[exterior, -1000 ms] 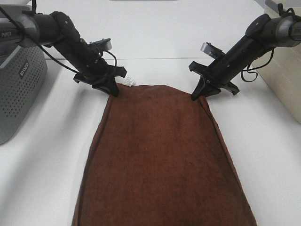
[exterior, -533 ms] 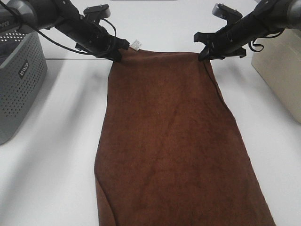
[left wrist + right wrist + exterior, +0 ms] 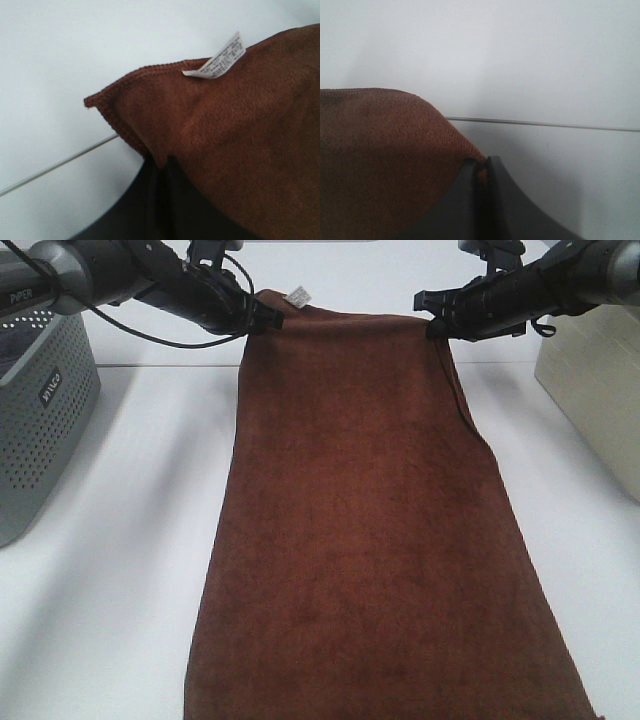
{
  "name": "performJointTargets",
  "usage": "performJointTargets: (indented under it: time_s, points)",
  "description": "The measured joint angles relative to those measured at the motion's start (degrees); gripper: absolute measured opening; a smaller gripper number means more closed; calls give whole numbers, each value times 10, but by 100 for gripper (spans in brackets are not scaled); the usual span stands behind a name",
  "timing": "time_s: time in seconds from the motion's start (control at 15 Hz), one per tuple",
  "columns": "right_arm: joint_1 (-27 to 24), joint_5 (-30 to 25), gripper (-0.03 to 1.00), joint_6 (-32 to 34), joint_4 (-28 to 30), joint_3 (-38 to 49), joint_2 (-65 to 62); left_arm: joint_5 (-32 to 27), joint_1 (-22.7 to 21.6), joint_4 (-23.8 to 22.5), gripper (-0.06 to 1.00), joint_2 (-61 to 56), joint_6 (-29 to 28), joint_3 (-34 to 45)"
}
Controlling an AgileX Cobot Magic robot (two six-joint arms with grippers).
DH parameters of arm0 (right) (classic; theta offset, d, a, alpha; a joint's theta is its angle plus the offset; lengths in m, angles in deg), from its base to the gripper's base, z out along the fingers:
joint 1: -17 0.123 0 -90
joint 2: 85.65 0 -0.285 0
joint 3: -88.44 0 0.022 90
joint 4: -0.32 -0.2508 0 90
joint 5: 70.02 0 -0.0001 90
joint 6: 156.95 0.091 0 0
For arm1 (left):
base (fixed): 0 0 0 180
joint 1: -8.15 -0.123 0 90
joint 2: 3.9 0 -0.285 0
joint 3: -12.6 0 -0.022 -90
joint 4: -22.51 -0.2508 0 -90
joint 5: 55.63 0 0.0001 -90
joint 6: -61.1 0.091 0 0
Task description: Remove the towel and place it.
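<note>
The towel (image 3: 365, 530) is a large dark brown cloth hanging from its two upper corners, stretched between both arms. My left gripper (image 3: 268, 318) is shut on the upper left corner, beside the small white tag (image 3: 297, 295). My right gripper (image 3: 436, 326) is shut on the upper right corner. In the left wrist view the towel (image 3: 235, 135) bunches over the closed fingers (image 3: 150, 200) of my left gripper (image 3: 161, 165), with the tag (image 3: 216, 64) above. In the right wrist view the towel's hem (image 3: 380, 165) is pinched between the closed fingers (image 3: 502, 200) of my right gripper (image 3: 480, 165). The lower end runs out of view.
A grey perforated basket (image 3: 40, 410) stands at the left edge of the white table (image 3: 120, 570). A beige box (image 3: 595, 380) sits at the right edge. A seam line (image 3: 160, 365) crosses the table behind the towel.
Both grippers have risen and moved back with the towel's corners, lifting its upper edge higher. The cloth now hangs longer and flatter between them.
</note>
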Motion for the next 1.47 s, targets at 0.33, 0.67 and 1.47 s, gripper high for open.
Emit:
performJointTargets:
  time_s: [0.33, 0.67, 1.47]
  points:
    - [0, 35, 3, -13, -5, 0, 1, 38, 5, 2, 0, 5, 7, 0]
    - [1, 49, 3, -25, -12, 0, 32, 51, 5, 2, 0, 29, 8, 0]
    - [1, 60, 60, -33, -37, -58, 89, 95, 5, -3, 0, 52, 11, 0]
